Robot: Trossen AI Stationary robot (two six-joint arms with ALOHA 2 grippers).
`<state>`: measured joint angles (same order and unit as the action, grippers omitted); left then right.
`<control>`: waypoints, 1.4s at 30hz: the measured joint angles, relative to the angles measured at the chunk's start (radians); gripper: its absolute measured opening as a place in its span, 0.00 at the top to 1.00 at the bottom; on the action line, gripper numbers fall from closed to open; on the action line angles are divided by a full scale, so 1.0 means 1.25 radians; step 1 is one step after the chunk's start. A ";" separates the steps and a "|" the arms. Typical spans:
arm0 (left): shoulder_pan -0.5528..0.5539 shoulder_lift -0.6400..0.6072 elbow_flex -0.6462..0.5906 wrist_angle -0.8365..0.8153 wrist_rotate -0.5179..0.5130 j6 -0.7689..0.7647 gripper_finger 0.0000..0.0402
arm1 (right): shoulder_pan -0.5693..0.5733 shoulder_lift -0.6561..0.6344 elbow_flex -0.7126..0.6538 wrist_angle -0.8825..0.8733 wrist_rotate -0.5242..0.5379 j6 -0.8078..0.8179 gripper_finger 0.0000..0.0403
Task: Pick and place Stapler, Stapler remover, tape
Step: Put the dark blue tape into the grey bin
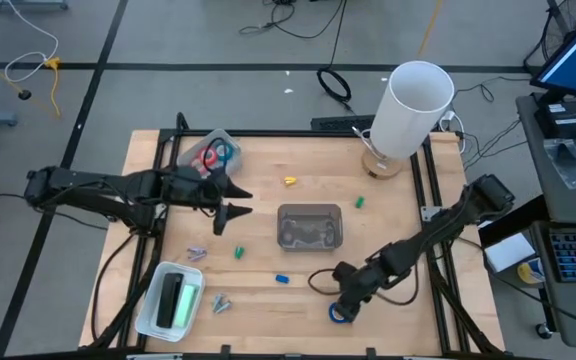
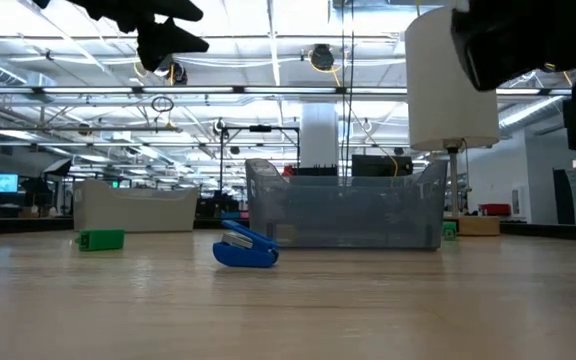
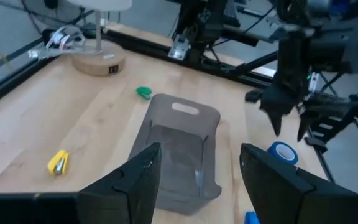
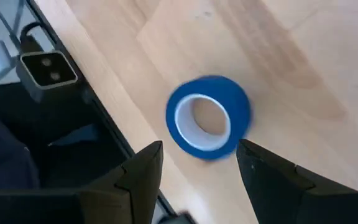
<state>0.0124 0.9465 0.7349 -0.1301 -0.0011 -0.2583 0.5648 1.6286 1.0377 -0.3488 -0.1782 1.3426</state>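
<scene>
While both arms hang over the counter, nothing is held by either claw.

Left arm pose: stretched level from the counter's left edge toward the clear grey bin at the middle, held high above the wood.
Left claw: just left of the grey bin, fingers parted wide, empty.
Right arm pose: folded down from the right rail, reaching toward the near edge, right of and nearer than the grey bin.
Right claw: pointing down over a blue tape roll, fingers apart on either side of it and not touching it, gripping nothing.
Blue tape roll: lying on its side on the wood at the near edge, right of and nearer than the grey bin; open centre facing the wrist camera.
Other tape: red and blue rings in a clear tray far left of the grey bin.
Blue mini stapler: on the wood just nearer than the grey bin, toward its left corner.
White bin: near left of the grey bin, holding a black and a green item.
Yellow piece: just beyond the grey bin.
Green pieces: one beyond the bin's right corner, one near its left.
White lamp: on a round wooden base, far right of the grey bin.
</scene>
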 joint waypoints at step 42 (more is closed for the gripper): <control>0.053 -0.002 0.001 -0.007 0.128 0.050 0.46 | 0.053 0.152 0.026 -0.042 0.097 0.168 0.51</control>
<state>0.0792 0.9443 0.7357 -0.1390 0.1585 -0.1963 0.6315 1.8183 1.0702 -0.4008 -0.0568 1.5527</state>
